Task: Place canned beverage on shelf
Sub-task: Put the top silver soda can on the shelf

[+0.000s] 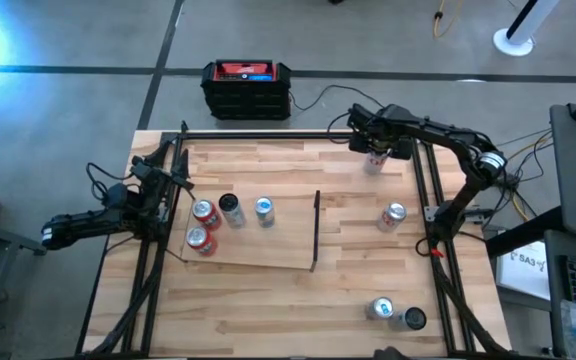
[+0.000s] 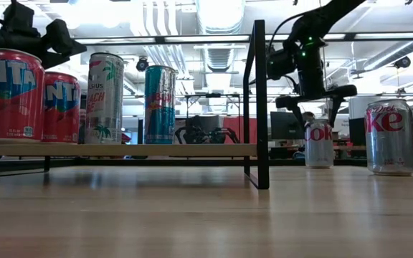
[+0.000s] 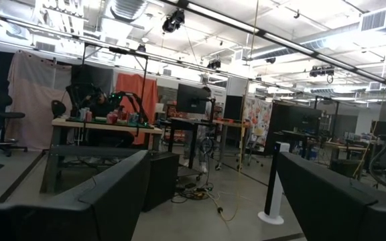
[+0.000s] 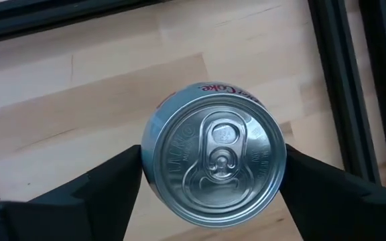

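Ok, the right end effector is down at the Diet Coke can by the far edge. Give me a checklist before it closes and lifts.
1. Right end effector straddles the upright silver Diet Coke can: ok.
2. One finger on each side of the can: ok.
3. Fingers pressing the can: cannot tell.
4. Free spot on the flat pale wooden shelf next to the four cans already there: ok.
5. Thin black upright bar stands along the shelf edge facing this can; path must clear it: not ok yet.
6. Left end effector parked at the table's left edge: ok.
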Robot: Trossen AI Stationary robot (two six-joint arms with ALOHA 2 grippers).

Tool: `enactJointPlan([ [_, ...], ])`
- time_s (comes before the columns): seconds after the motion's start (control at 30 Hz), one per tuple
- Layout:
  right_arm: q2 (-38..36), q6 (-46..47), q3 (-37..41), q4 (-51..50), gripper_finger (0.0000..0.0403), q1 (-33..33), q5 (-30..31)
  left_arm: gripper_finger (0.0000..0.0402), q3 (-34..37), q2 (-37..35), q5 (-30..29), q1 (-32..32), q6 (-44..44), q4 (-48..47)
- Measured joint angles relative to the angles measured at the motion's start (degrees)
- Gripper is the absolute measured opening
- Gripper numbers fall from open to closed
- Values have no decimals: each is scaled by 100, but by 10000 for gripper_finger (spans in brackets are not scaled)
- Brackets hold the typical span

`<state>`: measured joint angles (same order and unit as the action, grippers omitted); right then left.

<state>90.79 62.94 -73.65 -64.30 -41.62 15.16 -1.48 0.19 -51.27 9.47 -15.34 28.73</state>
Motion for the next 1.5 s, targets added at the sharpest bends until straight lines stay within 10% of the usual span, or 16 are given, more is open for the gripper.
enactJointPlan([
  [0.8,-62,346,292,532,361,-82,141,311,0,0,-2,-2,0,0],
  [1.5,-131,147,420,930,293,81,-428,311,0,0,-2,-2,-2,0],
])
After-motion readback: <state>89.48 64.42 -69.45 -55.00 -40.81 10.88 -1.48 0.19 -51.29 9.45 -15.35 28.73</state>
